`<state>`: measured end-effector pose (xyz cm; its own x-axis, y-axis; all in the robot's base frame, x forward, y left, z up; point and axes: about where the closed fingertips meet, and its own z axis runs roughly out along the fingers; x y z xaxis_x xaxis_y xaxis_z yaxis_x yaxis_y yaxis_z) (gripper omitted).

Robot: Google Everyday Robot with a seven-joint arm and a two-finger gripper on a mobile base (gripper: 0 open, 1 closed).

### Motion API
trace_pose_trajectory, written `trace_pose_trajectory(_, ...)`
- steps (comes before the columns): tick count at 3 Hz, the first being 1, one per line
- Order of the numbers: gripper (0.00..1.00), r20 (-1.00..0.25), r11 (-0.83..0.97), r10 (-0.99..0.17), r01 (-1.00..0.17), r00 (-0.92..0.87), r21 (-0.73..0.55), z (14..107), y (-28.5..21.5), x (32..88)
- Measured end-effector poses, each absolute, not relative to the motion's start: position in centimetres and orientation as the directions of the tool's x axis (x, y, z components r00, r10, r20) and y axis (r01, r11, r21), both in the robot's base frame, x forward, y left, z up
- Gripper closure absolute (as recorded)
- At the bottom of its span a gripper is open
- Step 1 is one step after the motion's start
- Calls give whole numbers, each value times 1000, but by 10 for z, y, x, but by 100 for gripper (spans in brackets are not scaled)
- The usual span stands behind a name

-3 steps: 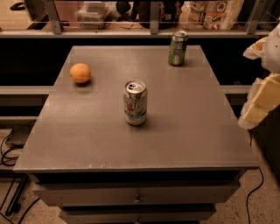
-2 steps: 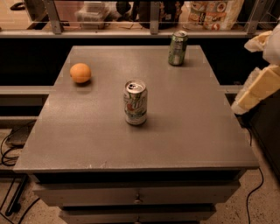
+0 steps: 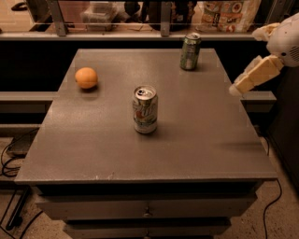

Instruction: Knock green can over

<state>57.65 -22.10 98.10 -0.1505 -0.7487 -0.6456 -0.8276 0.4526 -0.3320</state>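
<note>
The green can (image 3: pixel 190 51) stands upright near the far right corner of the grey table (image 3: pixel 93 140). It has a dark green body with pale markings and a silver top. My gripper (image 3: pixel 236 88) hangs in the air over the table's right edge, to the right of the green can, nearer to me than it, and clear of it. Its pale finger (image 3: pixel 254 74) points down and left.
A white-and-silver can (image 3: pixel 145 109) with a green and red logo stands upright at the table's middle. An orange (image 3: pixel 86 77) lies at the far left. A shelf with bags and boxes (image 3: pixel 224 11) runs behind the table. Drawers (image 3: pixel 145 210) sit below the front edge.
My gripper has moved forward and left, from beside the table's right edge toward the green can. The cans and the orange have not moved.
</note>
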Motion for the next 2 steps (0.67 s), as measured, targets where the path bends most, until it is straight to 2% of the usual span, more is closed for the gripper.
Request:
trace_pose_trajectory(1, 0, -719, 468, -686, -825, -114, -316, 976, -223, 630)
trace_pose_trajectory(2, 0, -723, 471, -681, -824, -114, -314, 974, -221, 634)
